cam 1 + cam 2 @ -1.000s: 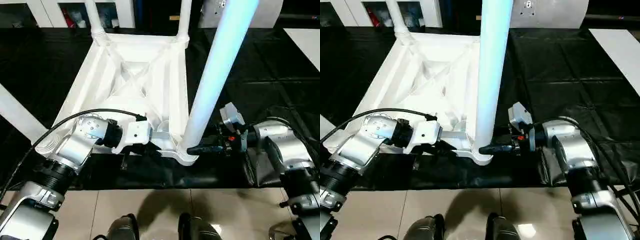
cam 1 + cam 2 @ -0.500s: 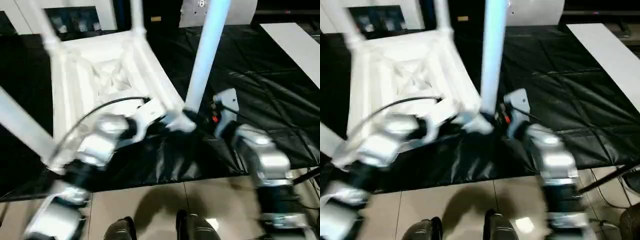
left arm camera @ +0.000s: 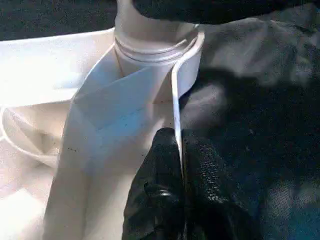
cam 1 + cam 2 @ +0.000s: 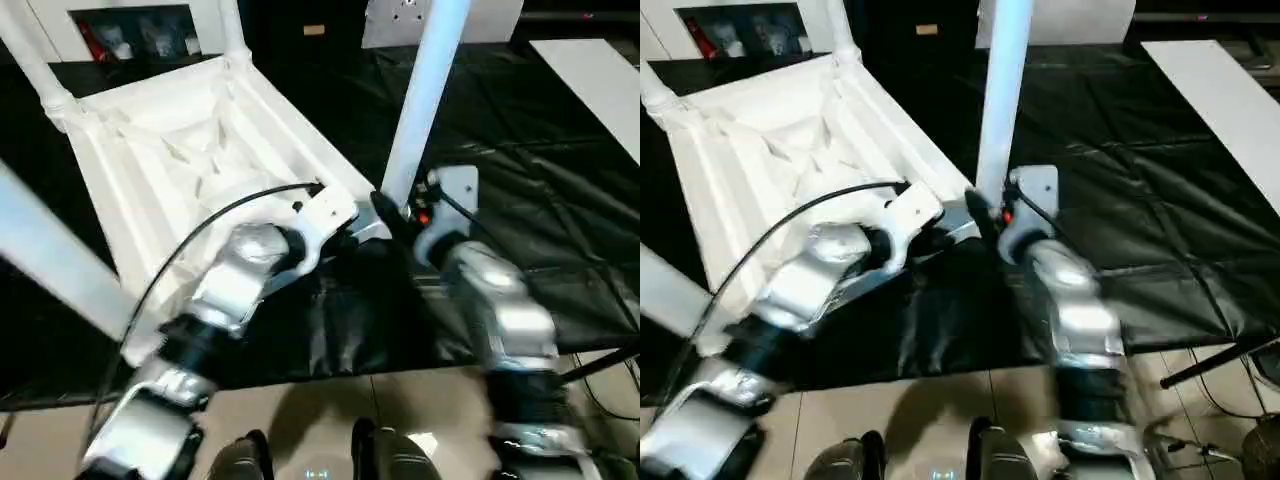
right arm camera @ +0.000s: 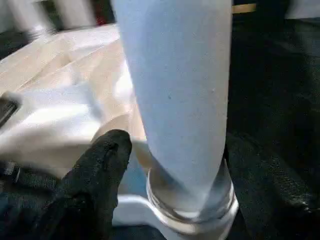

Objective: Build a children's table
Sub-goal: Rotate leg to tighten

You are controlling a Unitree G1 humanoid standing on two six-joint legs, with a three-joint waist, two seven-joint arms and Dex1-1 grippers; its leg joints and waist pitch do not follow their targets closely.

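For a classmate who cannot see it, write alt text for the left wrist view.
Two black fingers of the left gripper pinch the thin white rim of the upturned children's table. Just beyond them a white leg sits in its round corner socket, with the black table cover beside it.

**Smooth white plastic on creased black sheeting**

The children's table (image 4: 190,150) looks like smooth white plastic with a soft sheen, its leg (image 5: 175,95) plain and matt-smooth. The work table's cover (image 4: 520,130) is black, creased, faintly glossy sheeting. The forearms (image 4: 495,310) are brushed silver metal; the fingers (image 3: 165,200) are black, finely textured rubber.
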